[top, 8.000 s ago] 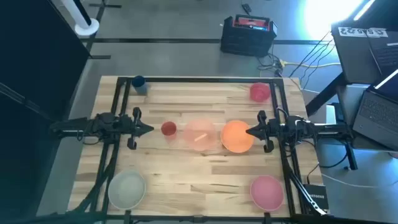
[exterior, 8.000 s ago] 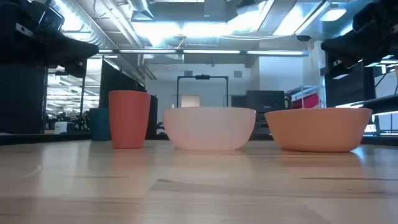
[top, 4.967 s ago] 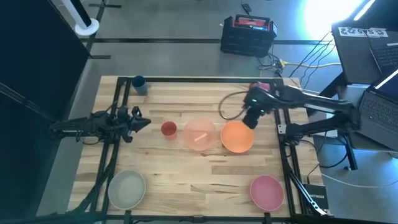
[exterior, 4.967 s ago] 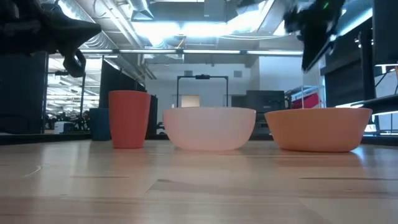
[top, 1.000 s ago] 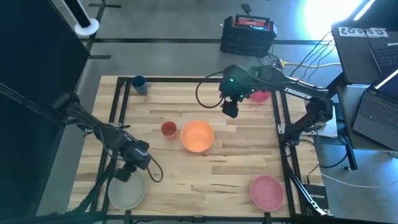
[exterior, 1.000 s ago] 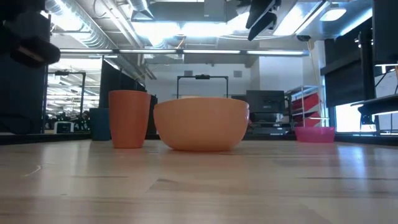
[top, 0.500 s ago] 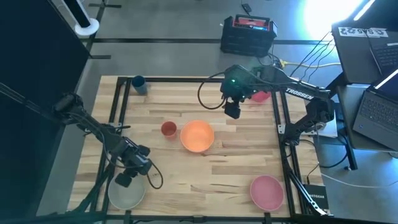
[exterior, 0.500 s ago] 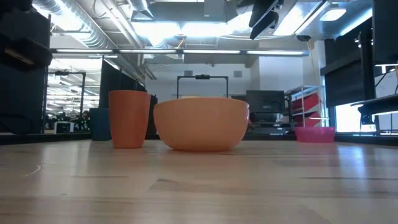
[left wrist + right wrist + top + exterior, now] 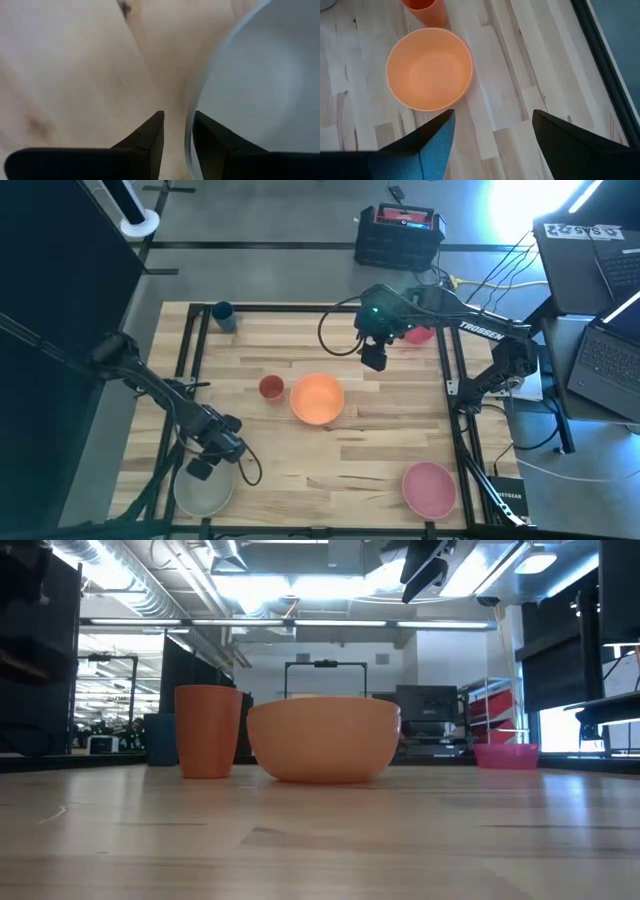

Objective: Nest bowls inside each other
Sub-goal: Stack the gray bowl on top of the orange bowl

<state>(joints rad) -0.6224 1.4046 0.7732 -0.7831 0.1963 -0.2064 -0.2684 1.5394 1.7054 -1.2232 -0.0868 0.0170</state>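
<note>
My left pincer (image 9: 203, 468) is down at the near-left corner of the pale, plank-grained wooden worktop (image 9: 350, 450), its two dark wedge-shaped fingers (image 9: 150, 137) straddling the thin rim of the whitish bowl (image 9: 204, 488): one finger outside over the wood, the other over the smooth, matte inner wall. The fingers stand narrowly parted with the rim in the gap; whether they are pressing it I cannot tell.

My right pincer (image 9: 373, 358) hangs in the air above the far middle of the worktop, fingers spread wide and empty. Its wrist view looks down into the orange bowl (image 9: 318, 398), a round, smooth-walled plastic bowl sitting upright at the centre of the worktop. A pale rim shows just behind its top edge in the low view.

The small red bowl (image 9: 270, 387), tall and cup-shaped, stands just to the left of the orange one, close but apart. A small dark blue cup (image 9: 223, 313) sits at the far-left corner. A pink-red bowl (image 9: 419, 332) lies at the far right, partly under my right arm, and a wider pink bowl (image 9: 429, 488) rests at the near-right corner.
</note>
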